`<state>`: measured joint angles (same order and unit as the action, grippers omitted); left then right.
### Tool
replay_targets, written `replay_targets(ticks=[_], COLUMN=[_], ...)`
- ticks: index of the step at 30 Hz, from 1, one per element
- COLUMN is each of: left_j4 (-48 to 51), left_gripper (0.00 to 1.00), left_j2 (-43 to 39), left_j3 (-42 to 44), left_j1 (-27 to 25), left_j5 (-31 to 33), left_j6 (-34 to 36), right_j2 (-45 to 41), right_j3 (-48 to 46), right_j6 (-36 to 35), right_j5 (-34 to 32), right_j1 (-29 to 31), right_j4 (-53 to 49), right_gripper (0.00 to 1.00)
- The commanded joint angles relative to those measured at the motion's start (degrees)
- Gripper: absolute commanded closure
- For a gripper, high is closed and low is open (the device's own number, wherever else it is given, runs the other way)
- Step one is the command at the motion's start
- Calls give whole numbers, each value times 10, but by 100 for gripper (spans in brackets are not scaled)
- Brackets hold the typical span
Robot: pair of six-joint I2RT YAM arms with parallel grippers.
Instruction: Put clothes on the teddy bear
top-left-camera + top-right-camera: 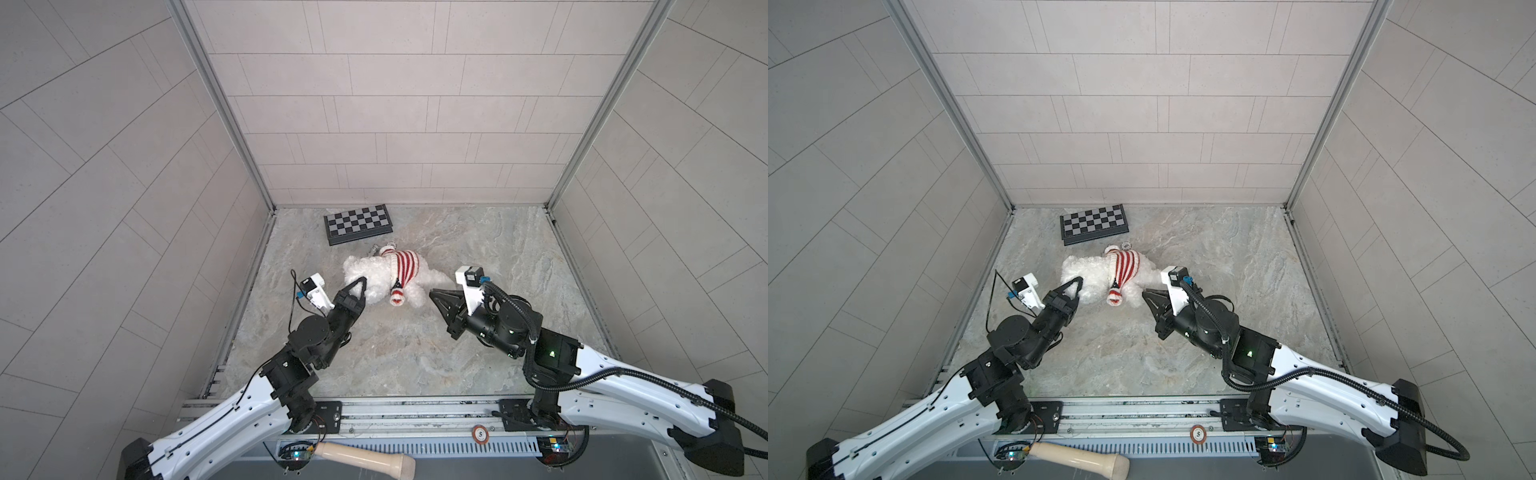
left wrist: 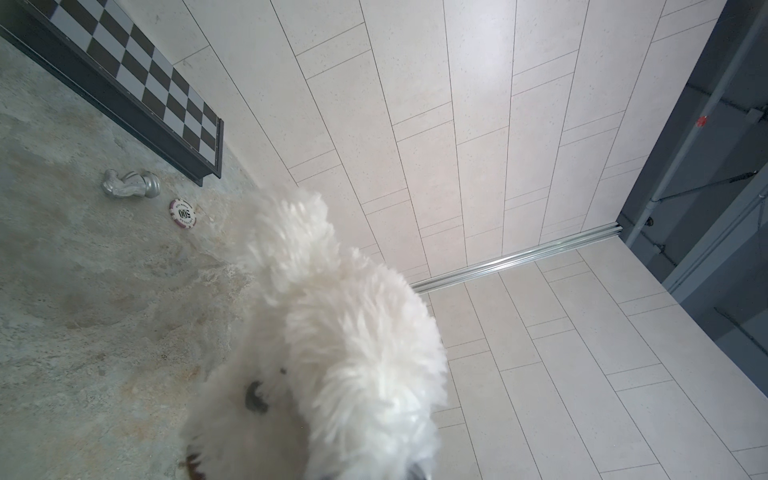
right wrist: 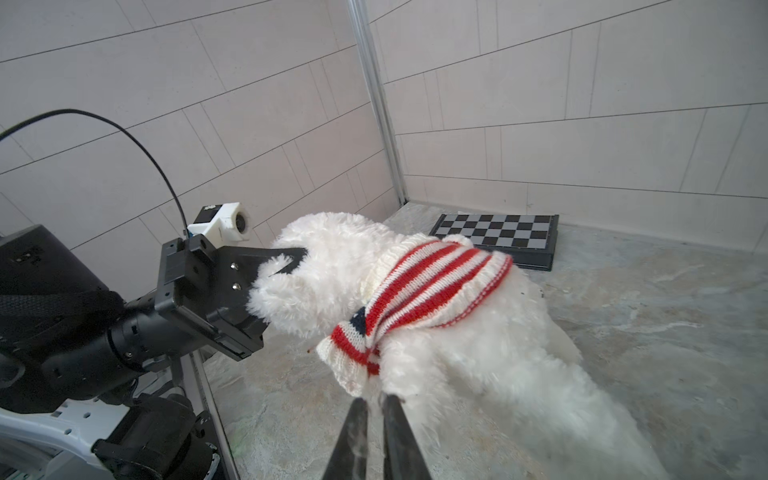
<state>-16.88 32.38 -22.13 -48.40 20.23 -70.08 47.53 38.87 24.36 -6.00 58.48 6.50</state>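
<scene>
A mottled grey, stone-look tabletop (image 1: 415, 353) boxed in by pale tiled walls is where I work. The teddy bear (image 1: 365, 270) lies in the middle of it between my two grippers, head toward my left side and legs toward my right. My left gripper (image 3: 297, 255) is clamped on a tuft of fluff at the head. I judge that hold is there to anchor the bear, so the knit can be dragged along it without the whole toy sliding.

My right gripper (image 3: 374, 401) sits low at the bear's rear end with its tips against the long fur. Its jaws are drawn almost together, leaving a thin slit, and I cannot tell whether any fur is pinched in it.

The sweater (image 3: 432, 282) is bunched in a band round the chest. It has red and white knitted stripes and a small navy flag patch, and one sleeve droops toward the front edge. It looks stretchy but likely to catch on the shaggy pile, so working the hem down will probably take short tugs.

Behind the bear, a folded chessboard (image 1: 358, 224) rests by the back wall. A silvery chess piece (image 2: 131, 185) and a poker chip (image 2: 183, 213) lie near it, hard and smooth, clear of my grippers.
</scene>
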Motion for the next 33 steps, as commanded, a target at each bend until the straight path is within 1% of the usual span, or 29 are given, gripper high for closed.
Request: replay_targets(ticks=[1,5,10,13,16,26,29,33], left_j4=[-53,-63,-67,-72,-78,-94,-101,-109], left_gripper=[100,100,100,100,100,100,100,100], left_j2=[2,7,9,11,15,22,24,27], left_j3=[4,3,4,6,7,14,16,17], left_j1=[-3,-3,-2,-2,-2,-3,-2,-3], left_j5=[-10,-16,-22,-23,-27,-31,-30,-31], left_j6=[-3,-3,1,0,0,0,-2,-2], right_j2=[11,48,102,131,157,202,216,224], right_j3=[-4,9,26,27,16,30,37,34], right_j6=[22,55,98,134,171,194,196,198], right_j5=[-7,41,93,118,146,160,167,159], right_j1=[-24,-51,-70,-84,-98,-110,-112,-115], right_j4=[-18,29,93,131,194,221,221,217], right_gripper=[88,86,75,73,72,73,72,71])
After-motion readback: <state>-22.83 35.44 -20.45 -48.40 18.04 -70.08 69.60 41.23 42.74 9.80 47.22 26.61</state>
